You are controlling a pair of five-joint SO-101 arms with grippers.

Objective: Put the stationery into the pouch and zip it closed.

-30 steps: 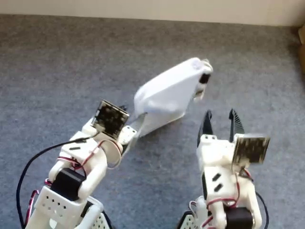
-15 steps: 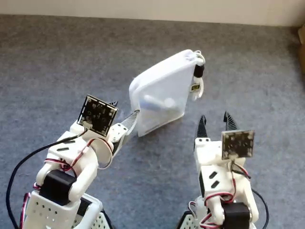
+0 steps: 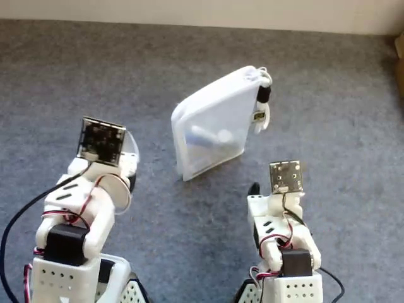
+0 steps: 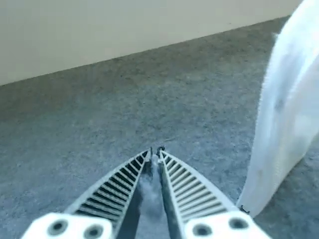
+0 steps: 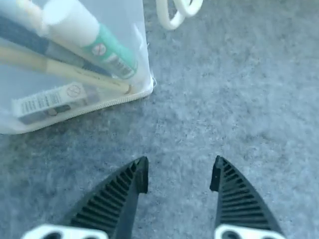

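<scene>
Pouch (image 3: pixel 211 126) lies flat on grey carpet (image 3: pixel 76 69) ahead of both arms, touching neither. Left gripper (image 4: pixel 155 152) is pinched together on nothing; right gripper (image 5: pixel 179 174) gapes wide, empty. A half-run zip (image 3: pixel 262 95) could let the glue stick (image 5: pixel 89 32) slide out when lifted.

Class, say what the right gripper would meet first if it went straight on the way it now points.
Probably the grey carpet, just beside the pouch corner; depth is unclear.

1. A grey carpet-like covering (image 3: pixel 76 76) is stretching from edge to edge.
2. A pale wall (image 3: pixel 189 11) is running along its far side.
3. A brown thing (image 3: pixel 400 63), possibly wood, is poking in at the right edge.
</scene>
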